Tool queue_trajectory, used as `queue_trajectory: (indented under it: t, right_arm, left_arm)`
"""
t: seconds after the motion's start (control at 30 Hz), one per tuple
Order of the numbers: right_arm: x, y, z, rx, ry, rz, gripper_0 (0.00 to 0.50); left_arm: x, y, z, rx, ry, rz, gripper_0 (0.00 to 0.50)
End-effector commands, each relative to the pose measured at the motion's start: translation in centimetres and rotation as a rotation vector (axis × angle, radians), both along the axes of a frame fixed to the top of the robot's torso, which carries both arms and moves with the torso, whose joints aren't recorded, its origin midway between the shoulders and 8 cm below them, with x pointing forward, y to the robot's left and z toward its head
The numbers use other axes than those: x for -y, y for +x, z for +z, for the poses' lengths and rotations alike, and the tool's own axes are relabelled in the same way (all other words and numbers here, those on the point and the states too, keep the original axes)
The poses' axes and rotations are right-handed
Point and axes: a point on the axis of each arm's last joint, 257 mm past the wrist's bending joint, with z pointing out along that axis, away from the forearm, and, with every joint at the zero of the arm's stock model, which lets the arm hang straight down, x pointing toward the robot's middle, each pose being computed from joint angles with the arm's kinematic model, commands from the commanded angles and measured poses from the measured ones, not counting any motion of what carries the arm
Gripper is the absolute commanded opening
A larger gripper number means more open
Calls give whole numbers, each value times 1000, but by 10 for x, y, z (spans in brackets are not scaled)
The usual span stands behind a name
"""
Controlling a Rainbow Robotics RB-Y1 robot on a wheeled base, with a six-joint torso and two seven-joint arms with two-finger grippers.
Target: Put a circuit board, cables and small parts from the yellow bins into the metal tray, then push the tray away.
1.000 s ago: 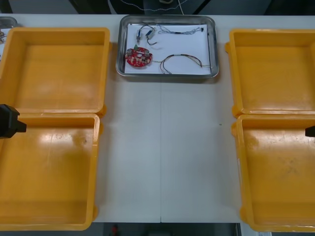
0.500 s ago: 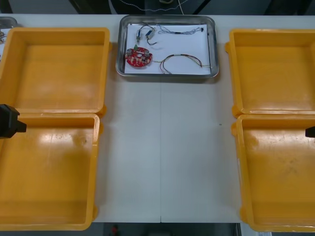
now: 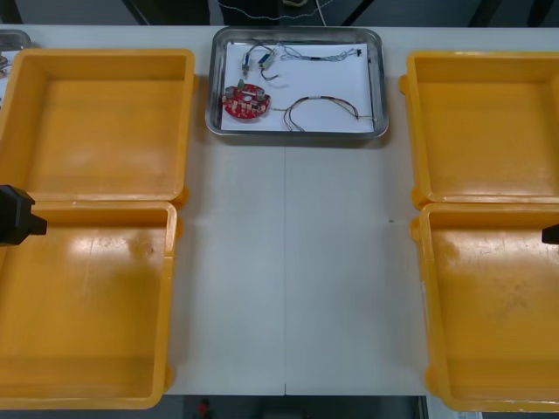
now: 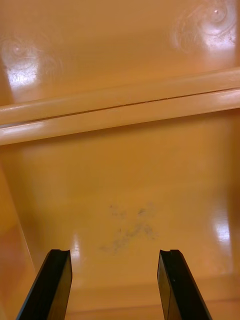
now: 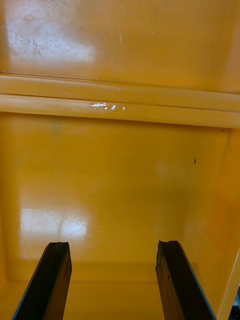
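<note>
The metal tray [image 3: 377, 87], white inside, rests at the table's far middle. In it lie a round red circuit board [image 3: 245, 101], a red and yellow cable [image 3: 325, 108], a blue and white cable [image 3: 260, 63] and a black cable [image 3: 319, 57]. My left gripper [image 5: 111, 280] hangs open over the bare floor of the near left yellow bin [image 5: 110, 180]; its arm [image 3: 16, 215] shows at the left edge. My right gripper [image 4: 114, 285] hangs open over the near right yellow bin [image 4: 125, 200], its arm [image 3: 551, 234] at the right edge.
Two yellow bins stand at each side: far left [image 3: 100, 122], near left [image 3: 83, 305], far right [image 3: 485, 127], near right [image 3: 493, 305]. A second metal tray's corner [image 3: 12, 39] shows at the far left. Bare table [image 3: 288, 262] runs between the bins.
</note>
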Motion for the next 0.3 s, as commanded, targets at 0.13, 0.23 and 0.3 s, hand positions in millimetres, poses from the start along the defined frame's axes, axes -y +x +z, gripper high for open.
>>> queue_trajectory:
  t: [0.13,0.23,0.3]
  right_arm:
    - [17,-5,8,4,-19,-54,500]
    - [17,-5,8,4,-19,-54,500]
    - [17,-5,8,4,-19,-54,500]
  left_arm:
    - [-13,-4,13,20,71,-38,500]
    - [-13,-4,13,20,71,-38,500]
    - [-13,-4,13,20,71,-38,500]
